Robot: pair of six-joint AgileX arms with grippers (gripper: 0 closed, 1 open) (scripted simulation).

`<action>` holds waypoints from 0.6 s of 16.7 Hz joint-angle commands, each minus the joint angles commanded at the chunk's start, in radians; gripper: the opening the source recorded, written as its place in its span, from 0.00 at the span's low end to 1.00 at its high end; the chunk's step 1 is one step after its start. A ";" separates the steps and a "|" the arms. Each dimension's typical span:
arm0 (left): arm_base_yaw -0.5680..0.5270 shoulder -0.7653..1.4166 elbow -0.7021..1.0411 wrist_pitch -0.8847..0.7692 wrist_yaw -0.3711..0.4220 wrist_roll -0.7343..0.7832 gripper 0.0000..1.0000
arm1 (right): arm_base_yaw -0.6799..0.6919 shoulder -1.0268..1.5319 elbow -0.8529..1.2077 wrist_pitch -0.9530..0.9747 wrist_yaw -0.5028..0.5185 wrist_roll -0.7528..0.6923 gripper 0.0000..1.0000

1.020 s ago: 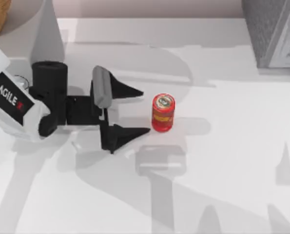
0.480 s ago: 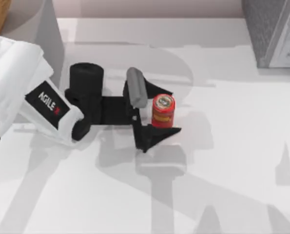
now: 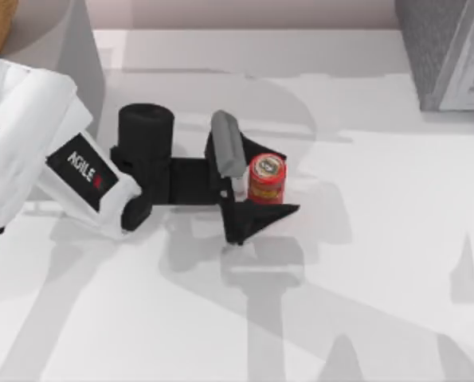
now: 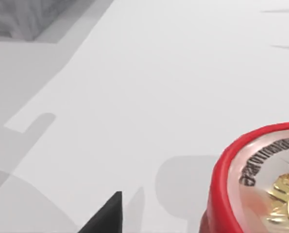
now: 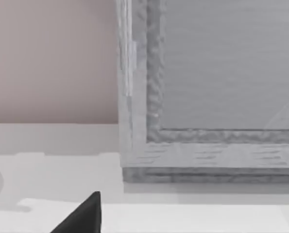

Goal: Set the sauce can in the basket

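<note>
Can [image 3: 266,179] stood upright on the white table [image 3: 380,263], a little right of centre, silver top facing up, long axis vertical. Red body, yellow mark on the side turned toward the near edge.

Left gripper [image 3: 262,181] reached in from the left, low over the table. Its two black fingers lay one on the far side of the can and one on the near side, so the can sat between them, close up against the palm end. Fingers were spread but narrowly; near finger [image 3: 260,216] looked to be touching or almost touching the can's base, far finger mostly hidden behind the grey pad. Could not tell whether there was firm contact.

Left wrist view: the can's red rim and printed lid [image 4: 261,184] loomed large, with one dark fingertip [image 4: 105,218] beside it and a gap of bare table between.

Grey basket [image 3: 448,52] stood at the far right corner of the table, well apart from the can. Its inside could not be seen.

Right wrist view: the basket's textured wall [image 5: 207,97] close ahead, one dark fingertip [image 5: 83,213] of the right gripper at the edge. Right gripper's state: could not tell.
</note>
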 joint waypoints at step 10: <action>0.000 0.000 0.000 0.000 0.000 0.000 0.00 | 0.000 0.000 0.000 0.000 0.000 0.000 1.00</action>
